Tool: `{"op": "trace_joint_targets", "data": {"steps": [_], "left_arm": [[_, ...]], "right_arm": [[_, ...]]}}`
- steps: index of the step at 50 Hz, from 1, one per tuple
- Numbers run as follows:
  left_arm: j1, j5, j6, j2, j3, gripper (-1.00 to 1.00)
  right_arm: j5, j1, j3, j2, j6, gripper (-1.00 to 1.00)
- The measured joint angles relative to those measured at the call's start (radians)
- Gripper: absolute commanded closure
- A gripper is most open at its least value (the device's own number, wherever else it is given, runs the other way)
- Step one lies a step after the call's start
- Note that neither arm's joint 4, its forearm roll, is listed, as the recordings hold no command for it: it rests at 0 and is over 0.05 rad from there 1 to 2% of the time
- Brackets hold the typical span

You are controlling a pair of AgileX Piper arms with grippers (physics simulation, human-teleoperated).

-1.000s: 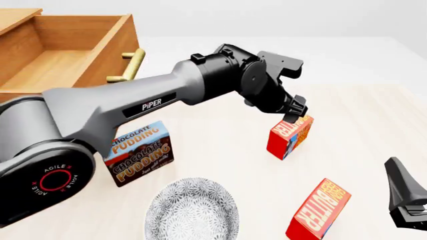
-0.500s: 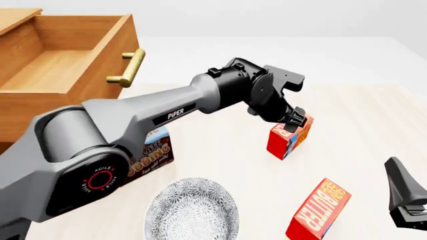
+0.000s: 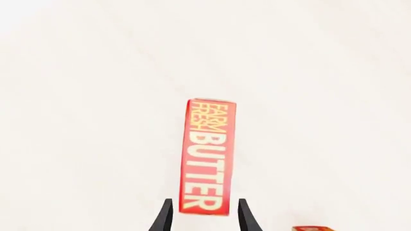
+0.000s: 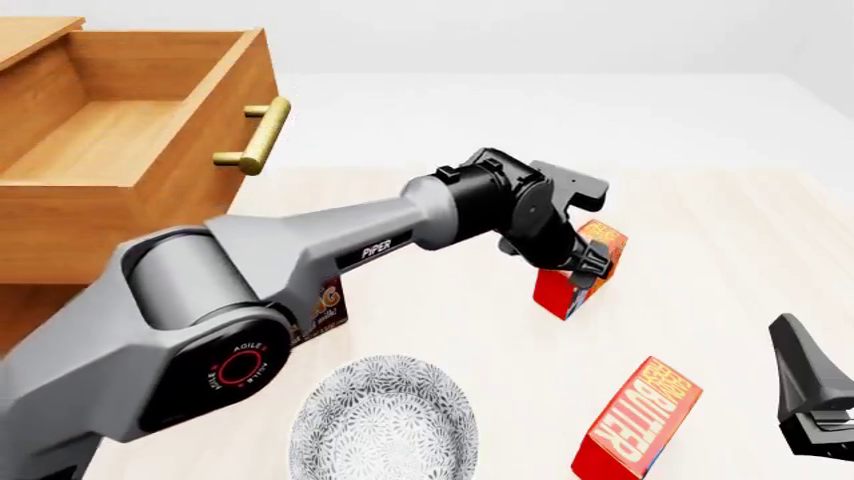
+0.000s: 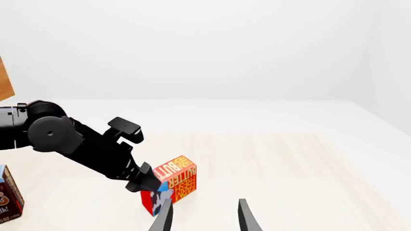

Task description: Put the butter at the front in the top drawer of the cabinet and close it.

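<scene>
Step in hand: taking hold of the butter [image 4: 558,291]; the grip is judged not yet made. The box lies on the table [image 4: 727,225], right of centre in the front view, well apart from the cabinet [image 4: 54,235] at the left edge. The left claw [image 4: 587,262] is down over its near end; in the left wrist view its two fingers [image 3: 165,219] stand apart on either side of the box's near end, with a thin gap showing on each side, so it straddles the box without clamping it. The right claw [image 4: 814,400] sits at the lower right edge, fingers apart and empty. A second butter box [image 4: 638,420] leans on the table at lower centre-right, untouched; a patterned bowl [image 4: 384,420] lies at bottom centre, and a pudding box [image 4: 324,302] is mostly hidden behind the left arm. The top drawer [image 4: 214,110] at upper left is pulled open, its inside bare where visible, its brass handle [image 4: 256,135] facing right. Next move calls for: closing the fingers squarely on the box's narrow sides; lifting it straight; carrying it up and left over the drawer's front wall; releasing inside; then pushing the drawer shut.
</scene>
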Motion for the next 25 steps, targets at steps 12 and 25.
{"op": "trace_joint_targets", "data": {"steps": [12,25], "left_arm": [[-0.002,-0.017,-0.014,0.024,0.007,-1.0],[-0.007,-0.036,-0.03,0.056,0.006,-1.0]], "right_arm": [[0.0,0.0,0.0,0.0,0.0,-1.0],[0.001,0.0,0.0,-0.001,0.0,-1.0]]}}
